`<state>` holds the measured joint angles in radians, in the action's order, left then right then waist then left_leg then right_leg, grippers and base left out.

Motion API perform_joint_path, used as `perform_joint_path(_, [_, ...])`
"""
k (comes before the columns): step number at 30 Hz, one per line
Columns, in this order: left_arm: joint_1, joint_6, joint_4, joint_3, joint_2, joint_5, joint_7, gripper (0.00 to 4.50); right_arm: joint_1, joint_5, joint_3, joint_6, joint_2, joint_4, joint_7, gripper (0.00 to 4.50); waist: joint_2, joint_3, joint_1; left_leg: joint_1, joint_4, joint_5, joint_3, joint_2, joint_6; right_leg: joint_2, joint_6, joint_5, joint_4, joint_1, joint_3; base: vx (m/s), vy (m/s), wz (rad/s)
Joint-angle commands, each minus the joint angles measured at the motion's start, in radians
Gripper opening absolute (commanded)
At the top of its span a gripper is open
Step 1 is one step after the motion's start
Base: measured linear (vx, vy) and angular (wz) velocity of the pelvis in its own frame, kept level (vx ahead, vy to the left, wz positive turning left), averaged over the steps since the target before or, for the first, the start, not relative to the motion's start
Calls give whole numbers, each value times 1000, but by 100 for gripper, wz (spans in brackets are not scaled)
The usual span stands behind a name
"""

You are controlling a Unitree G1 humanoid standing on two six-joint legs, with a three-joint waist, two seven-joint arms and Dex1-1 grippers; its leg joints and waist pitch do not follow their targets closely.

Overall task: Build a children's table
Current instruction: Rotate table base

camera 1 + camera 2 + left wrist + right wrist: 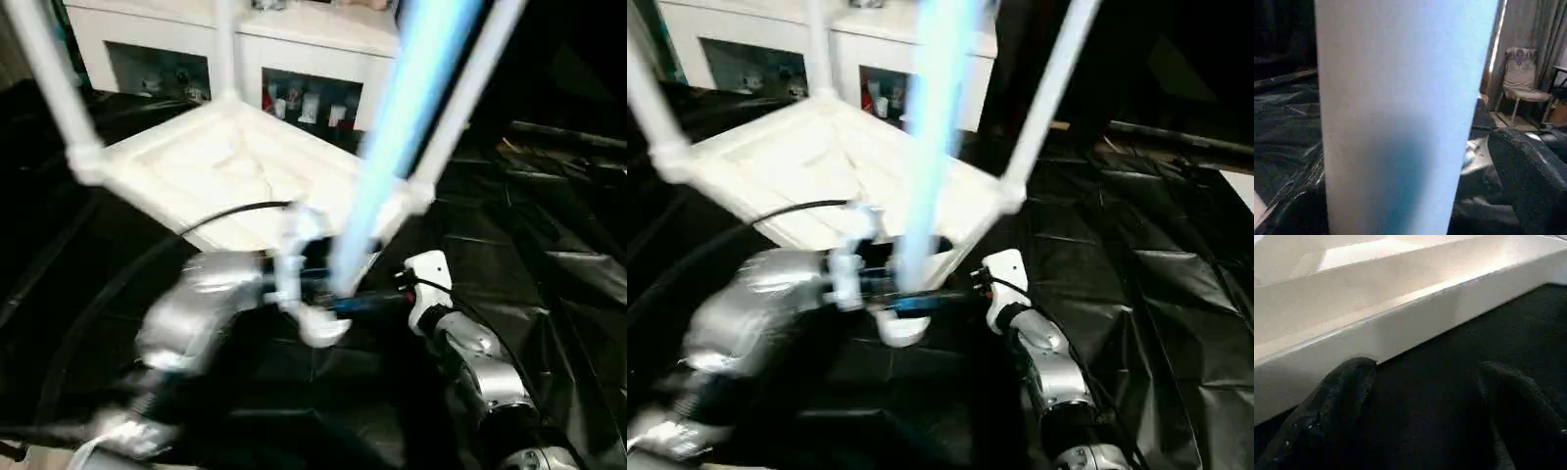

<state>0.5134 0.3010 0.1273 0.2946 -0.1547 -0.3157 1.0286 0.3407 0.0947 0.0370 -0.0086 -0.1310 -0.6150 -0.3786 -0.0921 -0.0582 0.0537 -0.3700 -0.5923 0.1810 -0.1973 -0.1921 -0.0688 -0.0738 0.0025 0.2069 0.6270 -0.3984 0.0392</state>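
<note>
The children's table (225, 166) lies upside down on the black cloth, ribbed underside up. White legs rise from its left (54, 88), back (225, 49) and right (460, 98) corners. A fourth leg (392, 137), bluish in the light, stands at the near corner. My left gripper (328, 294) sits around the foot of this leg. In the left wrist view the leg (1400, 122) is right in front, with a small gap to one black finger (1528, 181). My right gripper (1425, 396) is open just beside the table's near edge (1400, 318), holding nothing.
A white cabinet with glass doors (294, 59) stands behind the table. Wrinkled black cloth (549, 294) covers the work surface all round. A black cable (235, 211) runs from my left arm across the table top's near part. A chair (1523, 78) stands far off.
</note>
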Motion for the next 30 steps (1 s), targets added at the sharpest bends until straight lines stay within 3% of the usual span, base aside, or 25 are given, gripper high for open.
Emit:
perform_joint_path(1, [49, -47, 79, 57, 59, 51, -52, 439, 20, 1, 27, -26, 19, 8, -37, 399, 16, 63, 6, 9, 66, 127, 17, -34, 21, -55, -210, -36, -62, 53, -41, 0, 0, 0])
perform_joint_path(2, [61, -59, 104, 58, 72, 65, -71, 439, 17, 2, 27, -28, 19, 11, -40, 399, 22, 63, 6, 11, 66, 133, 18, -34, 27, -56, -218, -42, -62, 53, -41, 0, 0, 0])
perform_joint_path(5, [81, -93, 147, 65, 99, 88, -90, 439, 8, 13, 31, -32, 19, 19, -68, 399, 17, 60, 5, 9, 66, 168, 18, -35, 37, -59, -230, 1, -69, 55, -41, 0, 0, 0])
perform_joint_path(7, [103, -118, 193, 70, 149, 108, -127, 439, -14, 29, 46, -40, 26, 49, -119, 399, 27, 59, 7, 12, 67, 188, 19, -37, 35, -60, -233, 28, -73, 53, -42, 0, 0, 0])
perform_joint_path(8, [103, -118, 193, 70, 149, 108, -127, 439, -14, 29, 46, -40, 26, 49, -119, 399, 22, 57, 7, 12, 68, 204, 19, -40, 34, -61, -234, 41, -75, 53, -41, 0, 0, 0])
perform_joint_path(11, [124, -160, 258, 73, 184, 145, -174, 439, -25, 26, 53, -46, 31, 65, -131, 399, 26, 58, 8, 12, 70, 216, 21, -39, 33, -61, -236, 70, -79, 52, -40, 0, 0, 0])
perform_joint_path(12, [139, -197, 303, 76, 194, 176, -210, 439, -26, 18, 43, -54, 29, 63, -109, 399, 34, 58, 10, 15, 69, 222, 21, -40, 30, -62, -237, 75, -79, 50, -41, 0, 0, 0])
perform_joint_path(15, [174, -254, 398, 66, 204, 233, -289, 439, -26, 12, 6, -69, 21, 61, -58, 399, 31, 57, 14, 15, 70, 236, 21, -38, 26, -62, -221, 114, -85, 50, -41, 0, 0, 0])
perform_joint_path(18, [212, -325, 482, 29, 194, 268, -363, 439, -56, 57, -62, -65, -21, 114, -59, 399, 34, 60, 23, 14, 67, 210, 23, -38, 38, -65, -217, 99, -83, 54, -41, 0, 0, 0])
perform_joint_path(23, [205, -389, 469, -20, 205, 195, -261, 439, -120, 102, -116, -51, -87, 206, -112, 399, 39, 63, 43, 10, 62, 159, 19, -38, 84, -67, -248, 7, -75, 56, -39, 0, 0, 0])
perform_joint_path(25, [188, -388, 443, -17, 193, 167, -186, 439, -142, 115, -128, -46, -104, 235, -132, 399, 42, 62, 46, 12, 63, 171, 19, -39, 87, -68, -257, 16, -75, 54, -39, 0, 0, 0])
perform_joint_path(26, [168, -369, 414, 6, 161, 146, -83, 439, -162, 130, -134, -40, -119, 263, -156, 399, 39, 62, 47, 12, 64, 178, 19, -40, 89, -69, -256, 28, -76, 55, -39, 0, 0, 0])
perform_joint_path(30, [151, -354, 399, 41, 81, 128, 61, 439, -199, 152, -139, -16, -150, 315, -200, 399, 43, 59, 48, 13, 67, 207, 18, -38, 86, -67, -238, 94, -83, 52, -40, 0, 0, 0])
